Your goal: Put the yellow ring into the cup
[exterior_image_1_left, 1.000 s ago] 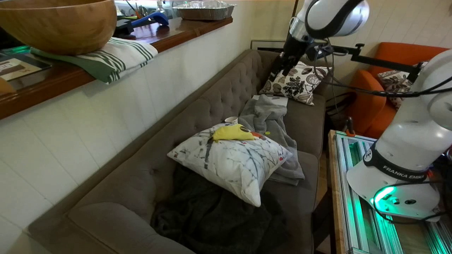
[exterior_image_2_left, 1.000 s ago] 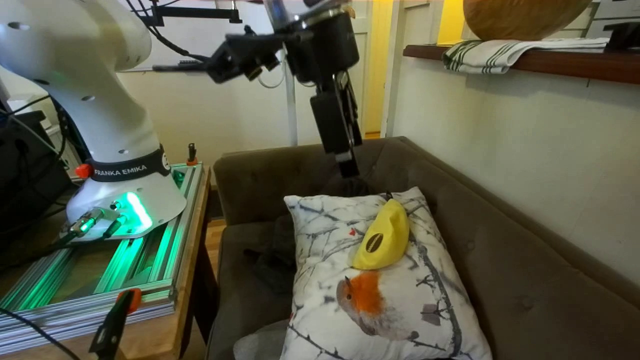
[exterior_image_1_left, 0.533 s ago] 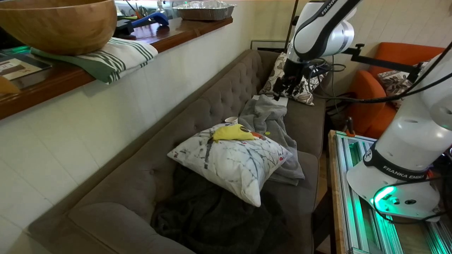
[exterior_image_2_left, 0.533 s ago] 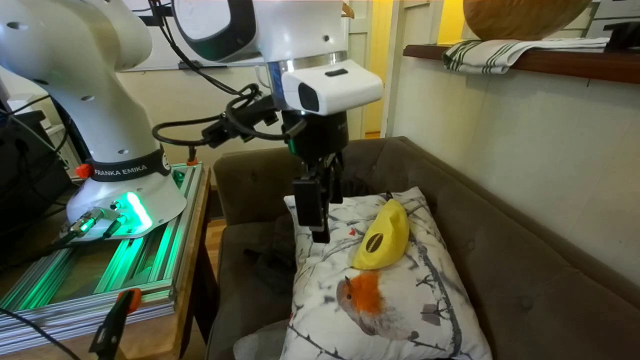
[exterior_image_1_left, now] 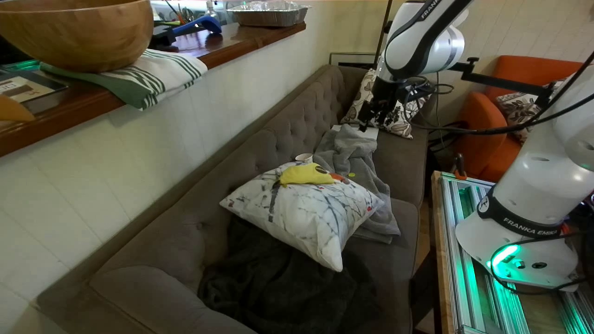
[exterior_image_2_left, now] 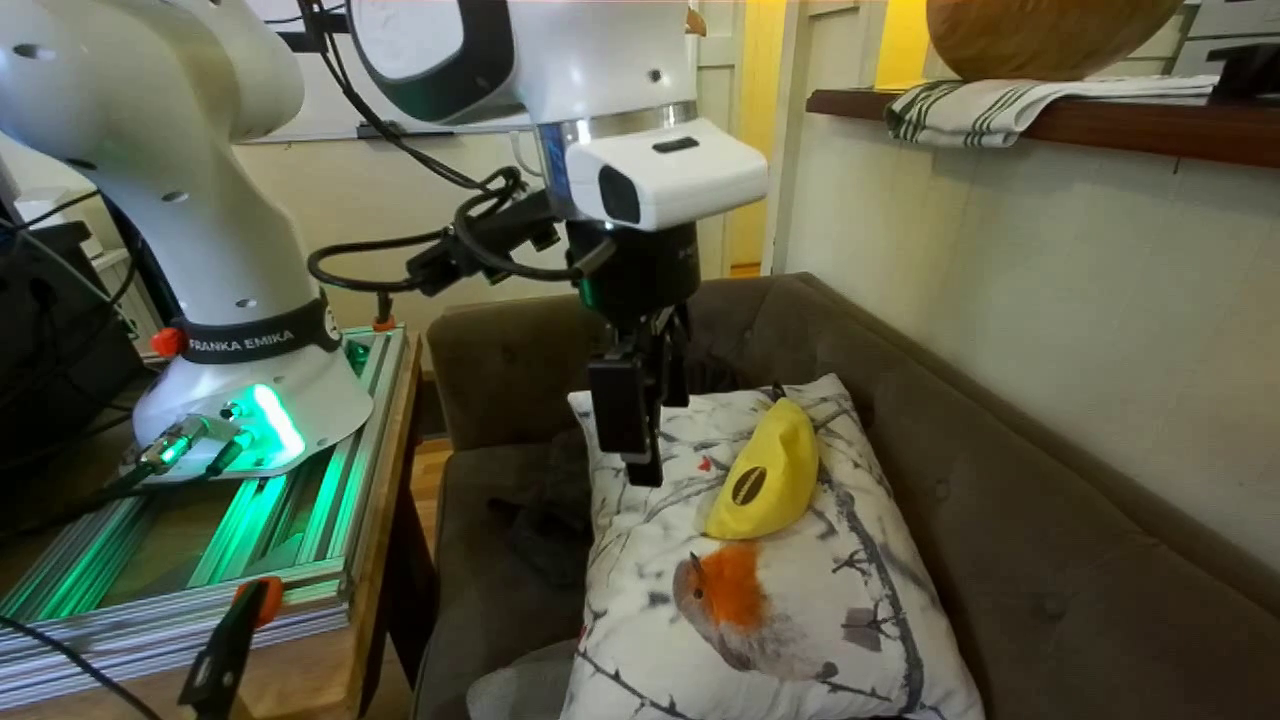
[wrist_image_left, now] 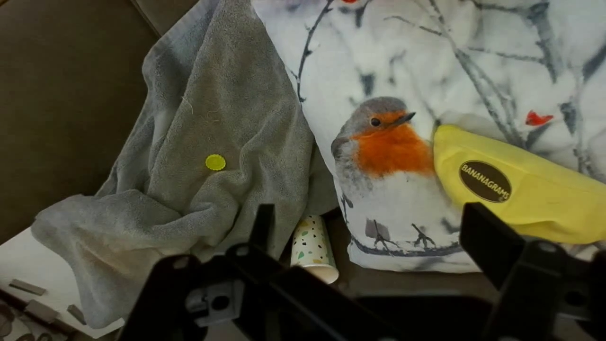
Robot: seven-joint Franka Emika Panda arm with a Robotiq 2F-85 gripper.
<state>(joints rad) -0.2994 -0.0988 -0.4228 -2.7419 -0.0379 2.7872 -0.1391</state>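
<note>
The yellow ring (wrist_image_left: 215, 162) looks like a small flat yellow disc on the grey towel (wrist_image_left: 236, 109) in the wrist view. It also shows in an exterior view (exterior_image_1_left: 351, 175). The cup (wrist_image_left: 312, 244), white paper with coloured specks, stands between towel and pillow, its mouth toward the bottom of the wrist view. Its rim shows behind the pillow in an exterior view (exterior_image_1_left: 304, 158). My gripper (wrist_image_left: 369, 213) is open and empty, above the sofa; the cup lies between its fingers in the picture, partly covered by one. The gripper points down in an exterior view (exterior_image_2_left: 650, 430).
A white bird-print pillow (exterior_image_1_left: 306, 213) lies on the sofa (exterior_image_1_left: 171, 246), with a yellow banana pouch (wrist_image_left: 525, 184) on it. A shelf (exterior_image_1_left: 260, 39) with a wooden bowl (exterior_image_1_left: 79, 35) runs along the wall. A patterned cushion (exterior_image_1_left: 401, 113) stands at the sofa's end.
My gripper was tilted a second ago; it has swung to point downward and come lower. Since half a second ago it has hardly moved. An orange-brown object at the shelf's edge has shifted right.
</note>
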